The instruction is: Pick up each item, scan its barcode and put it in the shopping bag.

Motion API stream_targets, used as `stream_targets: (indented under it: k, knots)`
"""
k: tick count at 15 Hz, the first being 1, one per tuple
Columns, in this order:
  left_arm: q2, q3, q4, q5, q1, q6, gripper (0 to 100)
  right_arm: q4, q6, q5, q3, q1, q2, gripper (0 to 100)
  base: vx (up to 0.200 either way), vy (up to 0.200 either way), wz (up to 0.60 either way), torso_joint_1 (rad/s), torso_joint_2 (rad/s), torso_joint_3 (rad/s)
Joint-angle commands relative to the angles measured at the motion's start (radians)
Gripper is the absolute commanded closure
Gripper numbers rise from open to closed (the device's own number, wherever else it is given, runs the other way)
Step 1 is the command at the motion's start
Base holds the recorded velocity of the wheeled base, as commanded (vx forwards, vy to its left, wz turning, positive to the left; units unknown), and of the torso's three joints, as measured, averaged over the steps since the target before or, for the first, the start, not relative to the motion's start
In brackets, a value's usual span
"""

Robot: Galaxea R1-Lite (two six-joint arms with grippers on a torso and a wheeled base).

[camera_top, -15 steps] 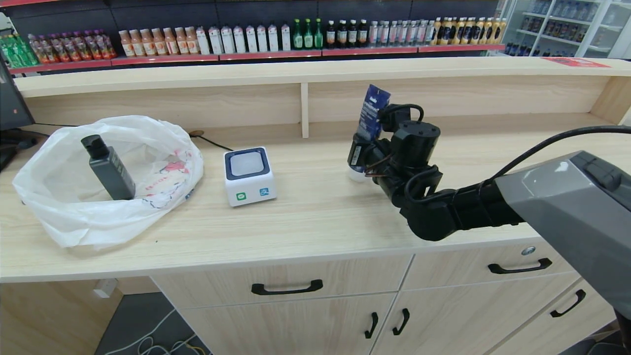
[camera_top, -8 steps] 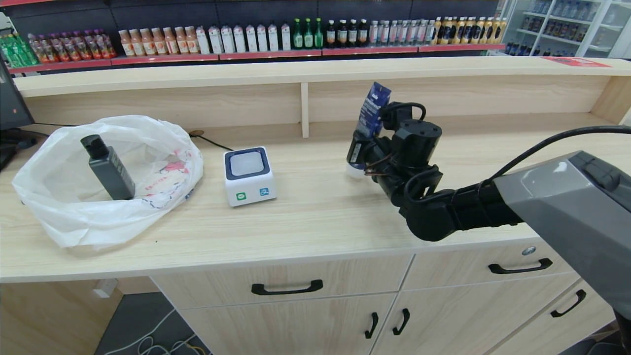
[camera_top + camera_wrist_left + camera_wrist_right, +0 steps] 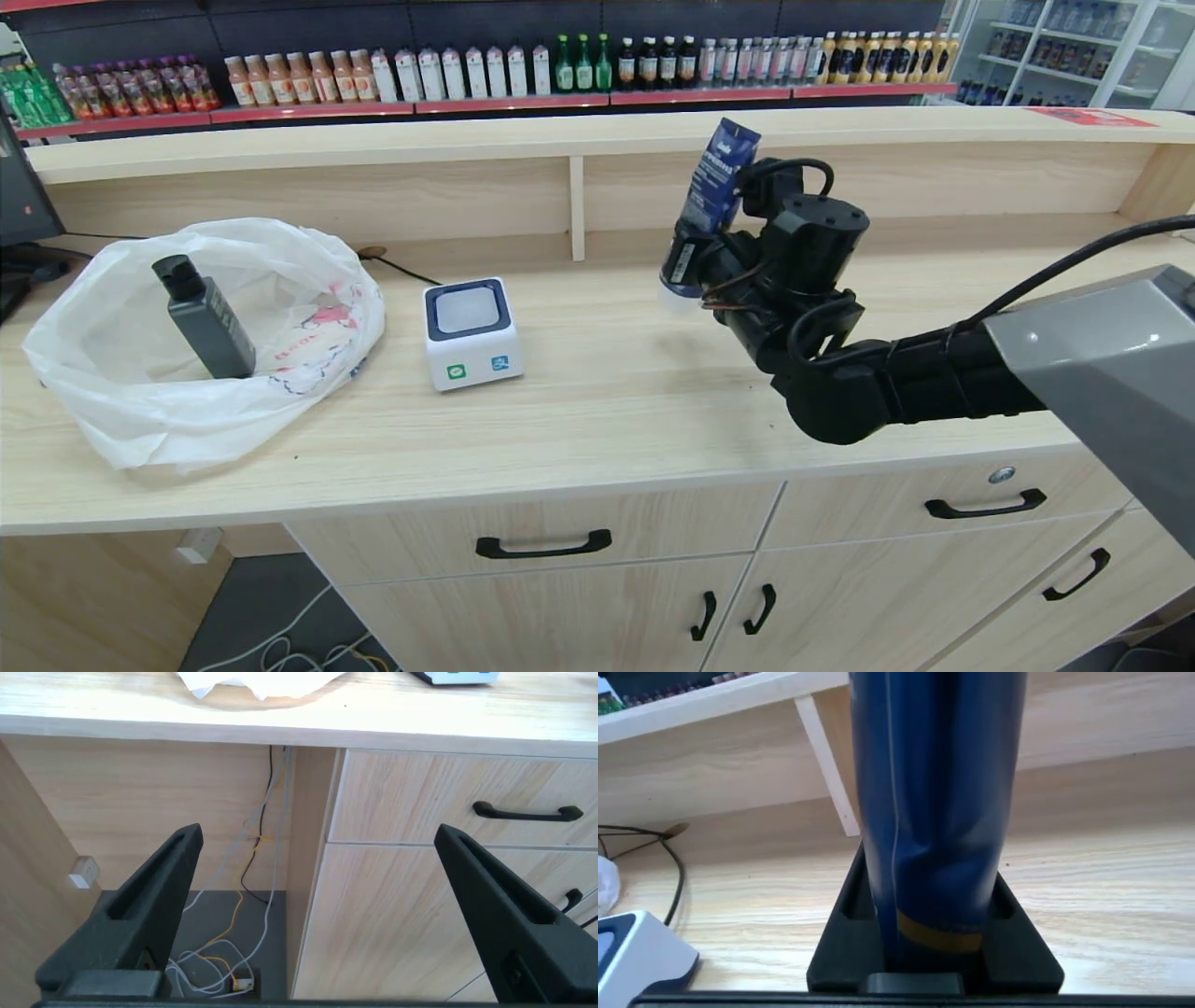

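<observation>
My right gripper is shut on a dark blue tube with a white cap pointing down, held tilted above the counter to the right of the scanner. In the right wrist view the blue tube stands squeezed between my black fingers. The white cube scanner sits mid-counter. A white shopping bag lies open at the left with a dark grey bottle leaning inside it. My left gripper hangs open below the counter edge, facing the cabinet front.
A raised wooden shelf with a divider runs behind the counter. A black cable trails behind the scanner. Drawers with black handles front the counter. Bare counter lies between scanner and right arm.
My right gripper has lifted the blue tube off the counter, up and slightly right. The bag, bottle and scanner stay put.
</observation>
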Motion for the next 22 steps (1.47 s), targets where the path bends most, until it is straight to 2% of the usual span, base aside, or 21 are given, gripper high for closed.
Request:
stream_targets:
  k: [1, 3, 5, 9, 10, 14, 18, 22]
  knots:
    - [0.0, 0.0, 0.0, 0.0, 0.0, -0.001, 0, -0.001, 0.0, 0.001, 0.025, 0.025, -0.063, 100, 0.0, 0.0, 0.0, 0.0, 0.0, 0.0]
    - [0.0, 0.0, 0.0, 0.0, 0.0, -0.001, 0, -0.007, 0.0, 0.0, 0.07, 0.04, -0.104, 100, 0.0, 0.0, 0.0, 0.0, 0.0, 0.0]
    - [0.0, 0.0, 0.0, 0.0, 0.0, -0.001, 0, -0.058, 0.023, -0.009, 0.192, 0.097, -0.179, 100, 0.0, 0.0, 0.0, 0.0, 0.0, 0.0]
    - [0.0, 0.0, 0.0, 0.0, 0.0, -0.001, 0, -0.084, 0.018, -0.054, 0.389, 0.152, -0.356, 100, 0.0, 0.0, 0.0, 0.0, 0.0, 0.0]
    - [0.0, 0.0, 0.0, 0.0, 0.0, -0.001, 0, -0.091, 0.012, -0.059, 0.419, 0.158, -0.383, 100, 0.0, 0.0, 0.0, 0.0, 0.0, 0.0]
    - [0.0, 0.0, 0.0, 0.0, 0.0, -0.001, 0, -0.216, -0.046, -0.056, 0.685, 0.163, -0.563, 100, 0.0, 0.0, 0.0, 0.0, 0.0, 0.0]
    - [0.0, 0.0, 0.0, 0.0, 0.0, -0.001, 0, -0.217, -0.06, -0.051, 0.777, 0.163, -0.676, 100, 0.0, 0.0, 0.0, 0.0, 0.0, 0.0]
    - [0.0, 0.0, 0.0, 0.0, 0.0, -0.001, 0, -0.239, 0.008, 0.037, 0.887, 0.163, -0.704, 100, 0.0, 0.0, 0.0, 0.0, 0.0, 0.0]
